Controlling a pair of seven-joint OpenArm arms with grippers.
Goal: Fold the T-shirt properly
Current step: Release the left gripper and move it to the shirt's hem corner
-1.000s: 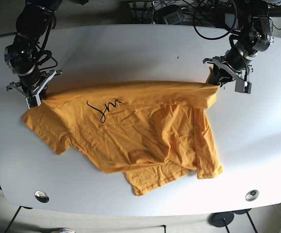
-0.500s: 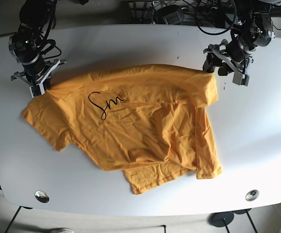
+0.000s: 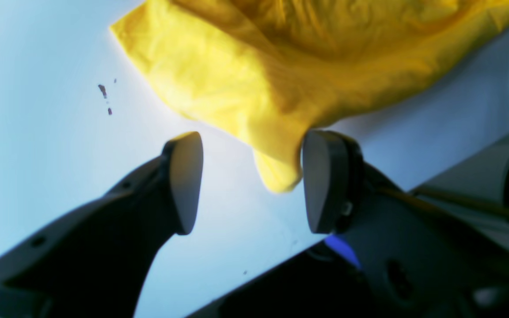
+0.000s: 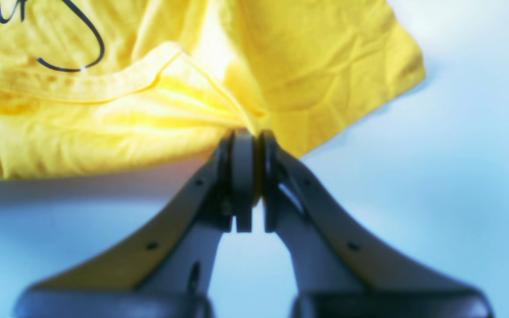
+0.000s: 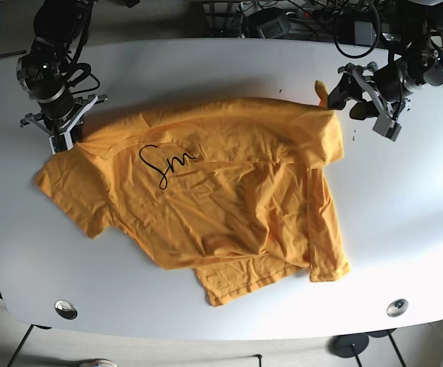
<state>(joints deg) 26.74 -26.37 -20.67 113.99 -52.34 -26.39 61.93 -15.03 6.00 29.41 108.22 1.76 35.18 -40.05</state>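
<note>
The orange T-shirt (image 5: 229, 191), with a black scribble on it, lies rumpled and partly doubled over on the white table (image 5: 206, 73). In the base view's left, my right gripper (image 5: 59, 140) is shut on the shirt's shoulder edge. The right wrist view shows its closed tips (image 4: 249, 138) pinching the yellow fabric (image 4: 281, 66) near the collar seam. At the far right my left gripper (image 5: 339, 93) is open beside the shirt's upper corner. Seen from the left wrist, a fabric tip (image 3: 279, 172) hangs between the spread fingers of that gripper (image 3: 254, 183), next to the right fingertip (image 3: 320, 181).
Cables and equipment (image 5: 282, 19) crowd the far edge behind the table. Two round metal fittings (image 5: 66, 309) (image 5: 397, 307) sit near the front edge. Small dark specks (image 3: 103, 90) mark the tabletop beside the shirt corner.
My left gripper has opened, let go of the shirt's corner and drawn back to the far right. The right gripper has moved the shoulder edge slightly toward the far side.
</note>
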